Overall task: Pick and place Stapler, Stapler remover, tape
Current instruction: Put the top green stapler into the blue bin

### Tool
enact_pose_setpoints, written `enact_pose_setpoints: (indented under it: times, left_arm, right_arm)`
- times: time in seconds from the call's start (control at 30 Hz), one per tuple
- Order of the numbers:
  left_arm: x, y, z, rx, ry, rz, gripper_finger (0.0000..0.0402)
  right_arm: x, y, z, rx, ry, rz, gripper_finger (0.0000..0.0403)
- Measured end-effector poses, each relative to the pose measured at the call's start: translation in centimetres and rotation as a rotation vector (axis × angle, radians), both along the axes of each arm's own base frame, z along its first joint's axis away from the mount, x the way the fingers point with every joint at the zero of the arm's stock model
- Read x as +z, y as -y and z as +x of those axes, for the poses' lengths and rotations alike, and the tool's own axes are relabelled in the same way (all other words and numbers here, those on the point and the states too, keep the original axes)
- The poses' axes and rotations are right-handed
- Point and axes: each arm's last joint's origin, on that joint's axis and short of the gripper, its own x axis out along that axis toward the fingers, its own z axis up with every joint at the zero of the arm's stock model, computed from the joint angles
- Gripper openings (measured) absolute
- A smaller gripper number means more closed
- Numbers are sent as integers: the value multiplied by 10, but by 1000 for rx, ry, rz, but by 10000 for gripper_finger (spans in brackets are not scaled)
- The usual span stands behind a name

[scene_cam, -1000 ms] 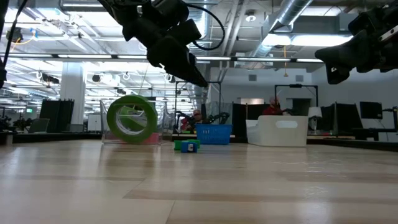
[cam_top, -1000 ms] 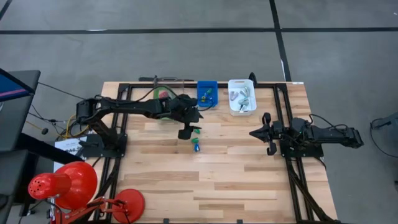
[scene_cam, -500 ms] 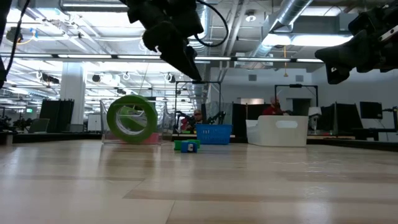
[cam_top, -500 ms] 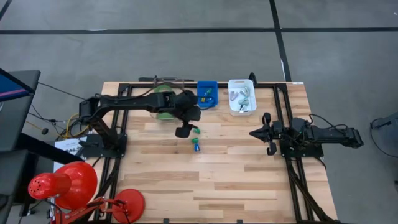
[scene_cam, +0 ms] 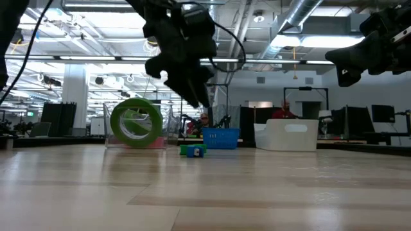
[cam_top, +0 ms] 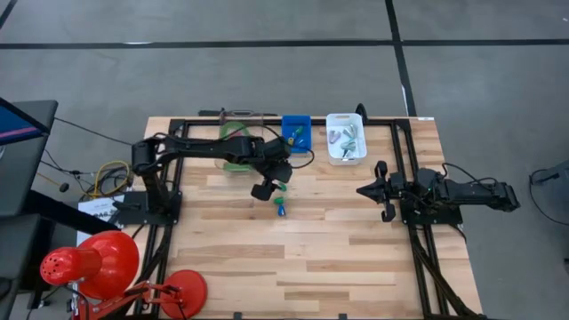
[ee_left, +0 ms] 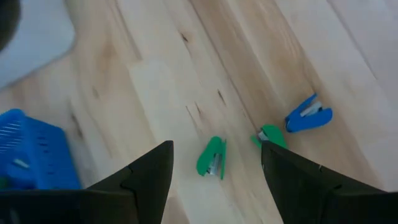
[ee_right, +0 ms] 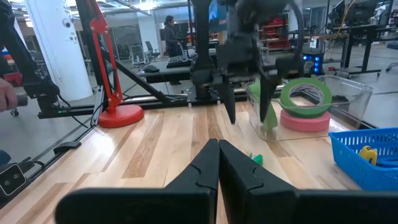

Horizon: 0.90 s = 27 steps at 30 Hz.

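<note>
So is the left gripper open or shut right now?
Open. The left gripper has its two dark fingers spread apart with nothing between them, hovering above a small green stapler on the wooden table.

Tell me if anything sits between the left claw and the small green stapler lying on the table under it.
Nothing visible does. The left claw hangs open above the green stapler, with only bare wood between them. A second green piece and a blue stapler lie off to one side, and the blue basket to the other.
</note>
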Motion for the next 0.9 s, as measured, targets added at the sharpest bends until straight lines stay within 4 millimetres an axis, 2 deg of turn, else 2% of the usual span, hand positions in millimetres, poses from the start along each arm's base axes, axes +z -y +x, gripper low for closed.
enact_pose_setpoints:
  times: [0.27,0.9]
  left_arm:
    - [-28,1,9,-113,-69,38,232]
    - [-64,-2,19,-110,-125,41,232]
  right_arm:
    - [0,0,0,0,0,0,0]
    - [0,0,0,0,0,0,0]
